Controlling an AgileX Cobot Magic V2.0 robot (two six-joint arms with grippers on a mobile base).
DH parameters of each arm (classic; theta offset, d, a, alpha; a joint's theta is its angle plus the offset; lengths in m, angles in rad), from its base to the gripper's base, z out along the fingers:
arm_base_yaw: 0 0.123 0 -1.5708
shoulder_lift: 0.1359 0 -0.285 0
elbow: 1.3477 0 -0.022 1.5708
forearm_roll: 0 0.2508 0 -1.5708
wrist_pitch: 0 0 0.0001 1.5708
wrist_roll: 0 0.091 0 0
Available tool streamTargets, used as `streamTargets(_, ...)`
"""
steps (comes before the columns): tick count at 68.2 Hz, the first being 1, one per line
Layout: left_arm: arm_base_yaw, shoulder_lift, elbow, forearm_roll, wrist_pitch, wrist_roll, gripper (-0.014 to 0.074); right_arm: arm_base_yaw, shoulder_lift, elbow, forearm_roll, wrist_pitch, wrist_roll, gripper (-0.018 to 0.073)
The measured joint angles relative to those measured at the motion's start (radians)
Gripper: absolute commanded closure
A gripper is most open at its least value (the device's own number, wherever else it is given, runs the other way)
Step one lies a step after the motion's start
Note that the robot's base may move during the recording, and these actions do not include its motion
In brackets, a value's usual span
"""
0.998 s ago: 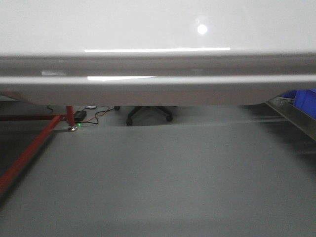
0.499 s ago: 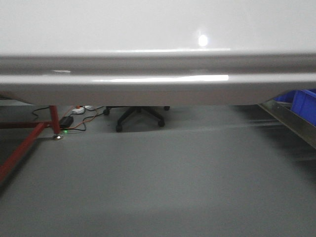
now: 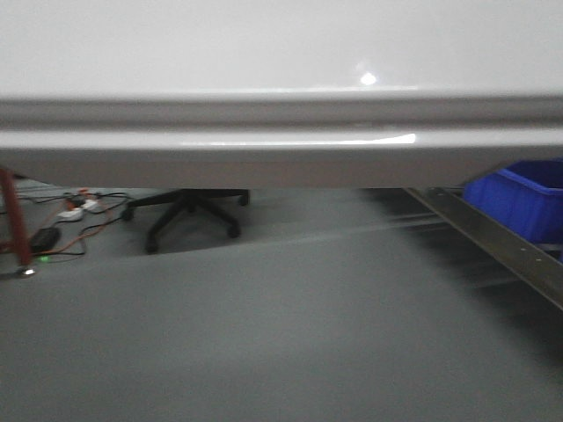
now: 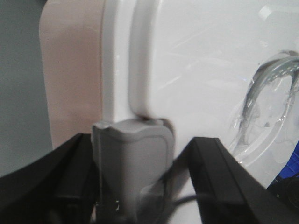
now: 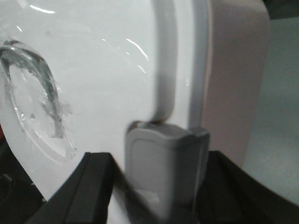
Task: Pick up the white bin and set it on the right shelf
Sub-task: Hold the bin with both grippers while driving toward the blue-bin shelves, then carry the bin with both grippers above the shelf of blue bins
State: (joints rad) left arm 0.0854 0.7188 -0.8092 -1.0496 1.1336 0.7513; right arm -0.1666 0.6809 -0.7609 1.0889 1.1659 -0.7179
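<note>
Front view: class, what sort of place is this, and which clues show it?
Probably a workshop or lab storeroom: below the white bin are bare grey floor, a metal shelf rail by a blue crate, and an office chair near loose cables.

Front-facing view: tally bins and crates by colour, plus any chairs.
white bin: 1
blue crate: 1
office chair (only the base shows): 1
Total: 3
</note>
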Motion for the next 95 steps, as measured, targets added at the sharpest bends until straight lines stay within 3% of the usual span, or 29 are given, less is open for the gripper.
streamTargets(95,0.000,0.000,0.000,0.000,0.000,0.000,0.0336,0.000,0.000,0.000,0.000,0.000,0.000,0.0220)
